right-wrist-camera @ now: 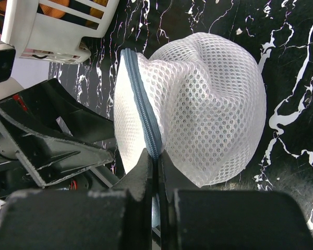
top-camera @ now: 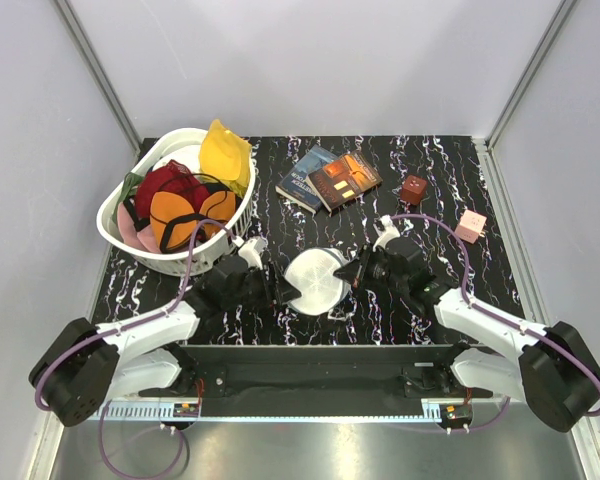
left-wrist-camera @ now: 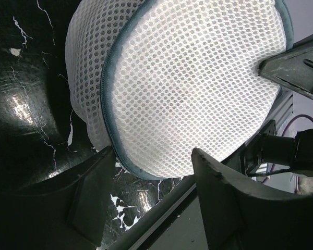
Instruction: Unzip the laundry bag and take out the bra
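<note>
Your right gripper (right-wrist-camera: 156, 159) has its two fingers pressed together on the grey-blue zip band (right-wrist-camera: 142, 99) of the laundry bag (right-wrist-camera: 208, 104), pinching the seam at the bag's near edge, as the right wrist camera shows. The zip looks closed along the stretch in view. The white mesh pouch sits tipped up on the black marbled table (top-camera: 450, 160), near its front centre and between your two arms, with one flat disc end turned towards the overhead camera. Your left gripper (left-wrist-camera: 154, 156) is just beside the bag on the other side, its fingers (left-wrist-camera: 94, 198) spread apart with the bag's rim lying between their tips; whether they touch the mesh cannot be told. The bra cannot be made out through the mesh. Farther out, a white slotted basket (top-camera: 165, 262) at the table's back left holds orange, red and yellow garments. Two books (top-camera: 330, 180) lie overlapping behind the bag. A dark red cube (top-camera: 413, 189) and a pink cube (top-camera: 470, 226) sit to the back right, apart from each other.
</note>
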